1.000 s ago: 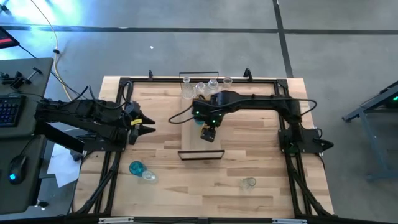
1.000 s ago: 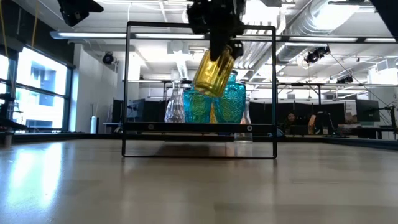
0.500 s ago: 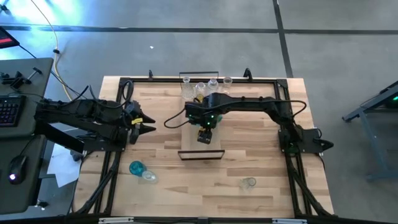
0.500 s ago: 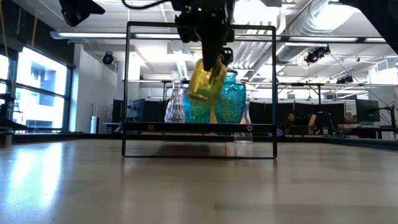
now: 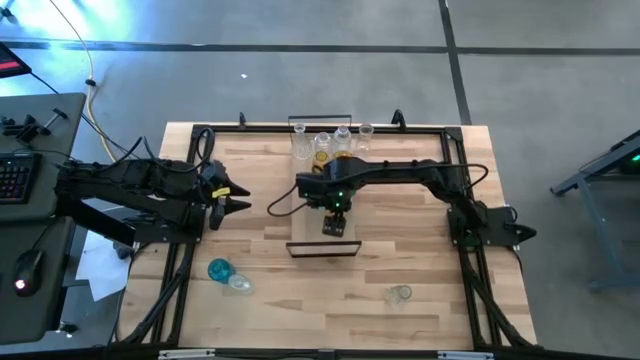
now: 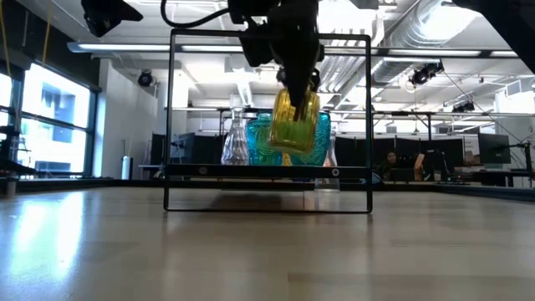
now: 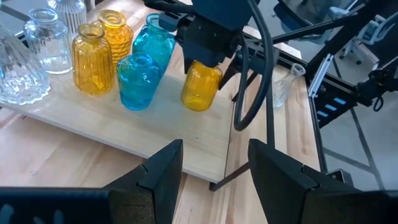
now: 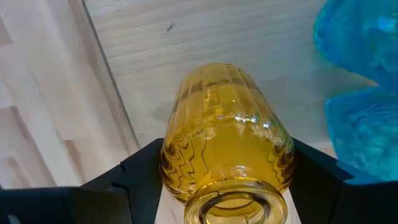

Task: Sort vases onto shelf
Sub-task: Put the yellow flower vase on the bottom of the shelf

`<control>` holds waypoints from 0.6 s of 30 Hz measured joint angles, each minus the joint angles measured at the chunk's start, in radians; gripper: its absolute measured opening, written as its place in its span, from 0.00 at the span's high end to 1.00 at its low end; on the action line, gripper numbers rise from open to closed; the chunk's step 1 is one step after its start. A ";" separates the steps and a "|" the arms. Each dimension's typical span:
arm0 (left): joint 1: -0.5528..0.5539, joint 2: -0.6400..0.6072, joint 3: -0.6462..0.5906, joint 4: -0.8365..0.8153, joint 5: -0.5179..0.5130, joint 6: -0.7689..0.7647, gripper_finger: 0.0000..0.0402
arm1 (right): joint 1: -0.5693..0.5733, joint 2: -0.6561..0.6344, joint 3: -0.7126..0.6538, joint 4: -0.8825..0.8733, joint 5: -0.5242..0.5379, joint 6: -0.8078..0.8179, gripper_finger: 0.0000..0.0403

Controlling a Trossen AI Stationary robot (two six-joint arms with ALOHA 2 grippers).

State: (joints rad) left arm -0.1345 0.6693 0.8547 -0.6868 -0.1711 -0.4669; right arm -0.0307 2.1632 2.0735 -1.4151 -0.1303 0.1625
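My right gripper (image 5: 335,222) hangs over the near end of the shelf (image 5: 305,215), shut on an amber-yellow ribbed vase (image 6: 295,121). The vase's base is a little above the light-wood board (image 7: 155,124). Farther along the board stand two amber vases (image 7: 92,59), two teal vases (image 7: 138,81) and clear vases (image 7: 46,40), all on their bases. My left gripper (image 5: 243,197) waits open over the table's left part, pointing toward the shelf and touching nothing. My right gripper pinches the amber vase's upper body just below the mouth (image 8: 186,186) between its two fingers (image 8: 140,171), one on each side. The fingers come from above, pointing down. The vase hangs upright below them, clear of the shelf board.
Loose vases lie on the table near its front edge: a teal one (image 5: 218,270) with a clear one (image 5: 238,283) beside it at the left, and a clear one (image 5: 400,293) at the right. A black frame (image 6: 171,117) rises at the shelf's ends.
My right gripper has come down toward the shelf board and a little toward the table's near edge, still shut on the amber vase. The vase, tilted a second ago, now hangs upright and lower.
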 joint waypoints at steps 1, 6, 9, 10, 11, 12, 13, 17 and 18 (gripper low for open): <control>0.000 0.000 0.000 0.000 0.000 0.000 0.57 | 0.000 0.000 0.000 0.000 0.006 -0.004 0.38; 0.000 0.000 0.000 0.002 0.000 0.000 0.57 | -0.002 0.000 0.000 -0.002 0.010 -0.006 0.38; 0.000 0.000 0.000 0.004 0.000 -0.001 0.57 | -0.004 0.003 0.000 -0.002 0.009 -0.006 0.37; 0.000 0.000 0.000 0.004 0.000 -0.003 0.57 | -0.004 0.005 0.000 -0.004 0.008 -0.006 0.37; 0.000 0.000 0.000 0.004 0.000 -0.003 0.57 | -0.004 0.005 -0.001 -0.006 0.008 -0.006 0.37; 0.000 0.000 0.000 0.004 0.000 -0.003 0.57 | -0.004 0.005 -0.001 -0.006 0.008 -0.007 0.36; 0.000 0.000 0.000 0.004 0.000 -0.003 0.57 | -0.004 0.005 -0.001 -0.003 0.008 -0.007 0.36; 0.000 0.000 0.000 0.004 0.000 -0.003 0.57 | -0.004 0.005 -0.001 0.001 0.009 -0.007 0.33; 0.000 0.000 0.000 0.004 0.000 -0.003 0.57 | -0.004 0.005 -0.001 0.001 0.010 -0.007 0.32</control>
State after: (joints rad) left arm -0.1345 0.6693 0.8547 -0.6827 -0.1711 -0.4698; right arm -0.0347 2.1677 2.0727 -1.4137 -0.1207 0.1556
